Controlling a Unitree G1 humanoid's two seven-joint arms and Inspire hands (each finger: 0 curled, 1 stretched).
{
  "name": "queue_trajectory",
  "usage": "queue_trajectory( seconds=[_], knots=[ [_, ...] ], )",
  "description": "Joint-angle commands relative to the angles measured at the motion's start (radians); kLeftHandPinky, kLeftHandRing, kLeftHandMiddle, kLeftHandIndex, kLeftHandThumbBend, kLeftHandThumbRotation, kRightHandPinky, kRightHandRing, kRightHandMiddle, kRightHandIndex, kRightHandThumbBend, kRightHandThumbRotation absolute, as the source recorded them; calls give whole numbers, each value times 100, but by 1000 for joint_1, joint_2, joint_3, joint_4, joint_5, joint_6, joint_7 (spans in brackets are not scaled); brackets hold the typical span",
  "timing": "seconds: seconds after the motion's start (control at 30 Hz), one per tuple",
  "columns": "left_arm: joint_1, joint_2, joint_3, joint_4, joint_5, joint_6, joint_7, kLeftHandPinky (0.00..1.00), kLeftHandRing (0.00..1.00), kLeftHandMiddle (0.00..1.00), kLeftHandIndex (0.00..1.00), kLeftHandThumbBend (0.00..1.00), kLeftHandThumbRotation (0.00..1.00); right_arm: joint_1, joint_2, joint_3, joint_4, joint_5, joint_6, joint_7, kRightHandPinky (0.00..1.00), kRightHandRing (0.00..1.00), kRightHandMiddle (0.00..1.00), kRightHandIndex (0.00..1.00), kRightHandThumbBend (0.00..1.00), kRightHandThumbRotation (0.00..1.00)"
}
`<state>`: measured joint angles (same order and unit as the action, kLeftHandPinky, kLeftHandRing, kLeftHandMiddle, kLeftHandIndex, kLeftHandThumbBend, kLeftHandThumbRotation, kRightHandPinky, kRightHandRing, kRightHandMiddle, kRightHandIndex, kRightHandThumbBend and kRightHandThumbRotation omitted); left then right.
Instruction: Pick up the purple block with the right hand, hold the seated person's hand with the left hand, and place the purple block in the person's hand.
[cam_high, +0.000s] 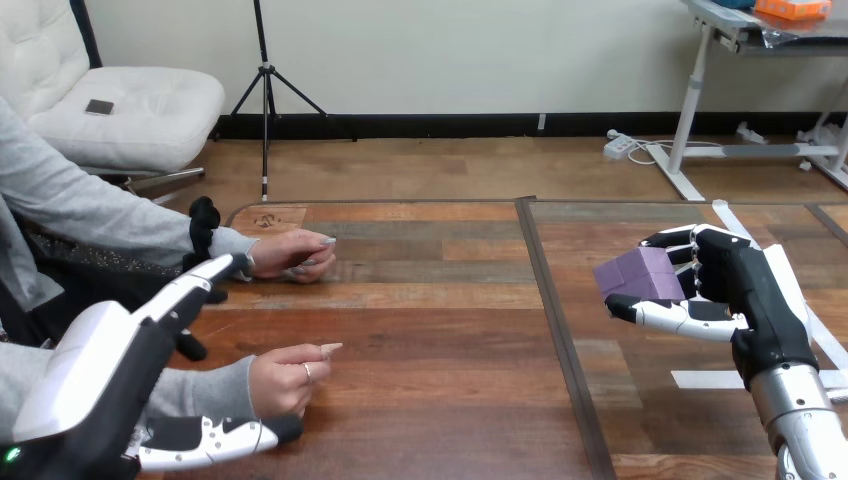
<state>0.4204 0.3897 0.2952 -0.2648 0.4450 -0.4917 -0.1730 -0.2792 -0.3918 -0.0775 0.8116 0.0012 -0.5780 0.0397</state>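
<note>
— Where's the purple block (640, 275)?
— Three o'clock; the right hand (735, 290) grips it above the table (430, 330).
— The left hand (95, 370)?
— Eight o'clock; fingers straight, around the person's nearer hand (285, 380) without clasping it.

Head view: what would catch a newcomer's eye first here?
The purple block stands out, gripped in the right hand over the table at the view's right. At the left, the left hand is open beside the person's near hand, which rests loosely closed on the table.
</note>
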Motion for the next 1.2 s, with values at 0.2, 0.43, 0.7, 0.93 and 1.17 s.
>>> queue_trajectory(
  seconds=[0.2,0.43,0.7,0.93,1.17],
  knots=[
    [-85,101,7,7,209,-19,116,56,74,79,82,100,38,-23,13,-36,-103,28,4,7,34,37,43,45,84,0],
    [-118,137,-22,50,238,2,119,60,74,79,79,100,36,-18,14,-41,-122,41,5,27,35,37,42,45,83,0],
    [-156,167,-51,95,289,22,127,63,74,79,78,100,35,-13,16,-43,-145,51,9,41,35,37,42,45,83,0],
    [-187,189,-88,128,340,60,123,67,77,82,79,100,35,-12,21,-48,-153,70,3,61,35,37,42,45,83,0],
    [-229,193,-143,192,410,106,160,72,80,83,80,100,35,-10,25,-49,-163,83,2,74,34,36,41,44,84,0]
  ],
)
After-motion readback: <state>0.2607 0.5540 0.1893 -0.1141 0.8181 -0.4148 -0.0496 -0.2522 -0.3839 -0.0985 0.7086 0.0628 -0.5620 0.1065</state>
